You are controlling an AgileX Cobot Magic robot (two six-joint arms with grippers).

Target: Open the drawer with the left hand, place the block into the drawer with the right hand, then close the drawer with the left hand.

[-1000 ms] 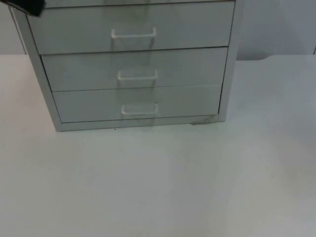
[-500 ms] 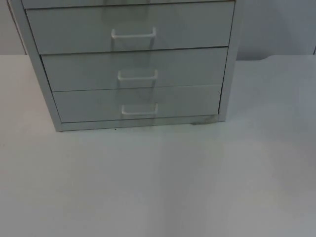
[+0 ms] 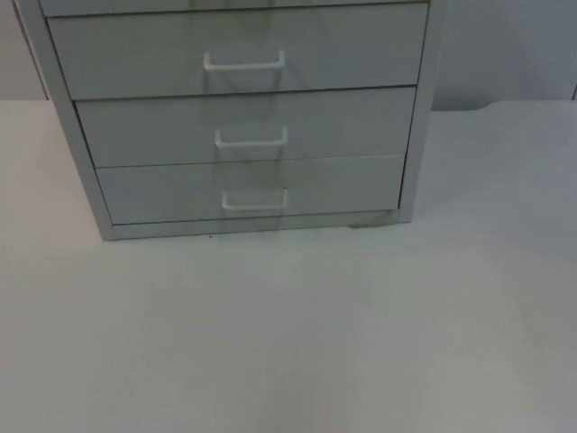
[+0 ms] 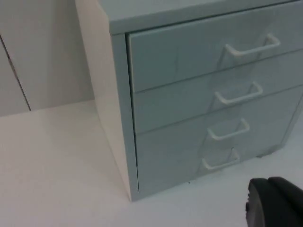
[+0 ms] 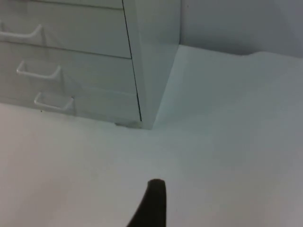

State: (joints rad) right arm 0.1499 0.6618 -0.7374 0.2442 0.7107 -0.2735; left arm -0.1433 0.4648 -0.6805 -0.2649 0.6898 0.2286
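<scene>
All drawers (image 3: 243, 126) of the cabinet (image 4: 118, 118) shut — both grippers back, still moving.

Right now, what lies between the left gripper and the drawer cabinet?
Nothing: in the left wrist view, bare white table runs from the left gripper's fingertip to the drawer cabinet, whose drawers are all closed.

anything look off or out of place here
Nothing stands out. The drawer cabinet stands square on the white table with every visible drawer shut flush and handles straight. There is a small dark speck at its base.
</scene>
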